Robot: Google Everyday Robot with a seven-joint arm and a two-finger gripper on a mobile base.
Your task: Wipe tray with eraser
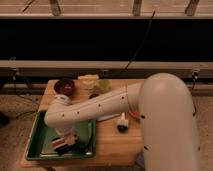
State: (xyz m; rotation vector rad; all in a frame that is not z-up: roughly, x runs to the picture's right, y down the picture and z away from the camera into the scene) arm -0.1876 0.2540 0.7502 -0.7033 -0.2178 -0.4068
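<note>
Camera view. Table (112, 142): small, light wood, rectangular, standing on a pale speckled floor (15, 105).

Tray (37, 135): dark green, raised rim, lying on the table's left half, its near edge close to the table's front edge.

Arm (100, 107): white, thick, reaching from the right foreground across the table and bending down over the tray.

Pincer (67, 143): inside the tray, toward its near right part; I cannot tell how its fingers stand.

Eraser (64, 146): dark, red and white stripes, low in the tray directly at the pincer.

Bowl (64, 86): round, dark reddish, at the table's far left corner.

Yellowish object (89, 81): beside the bowl, on the far edge.

Brush (122, 123): white handle, dark head, on bare wood right of the tray.

Room: a long dark band (105, 40) spans the wall behind, with pale horizontal rails above and below; a black cable (140, 42) runs diagonally across it.
</note>
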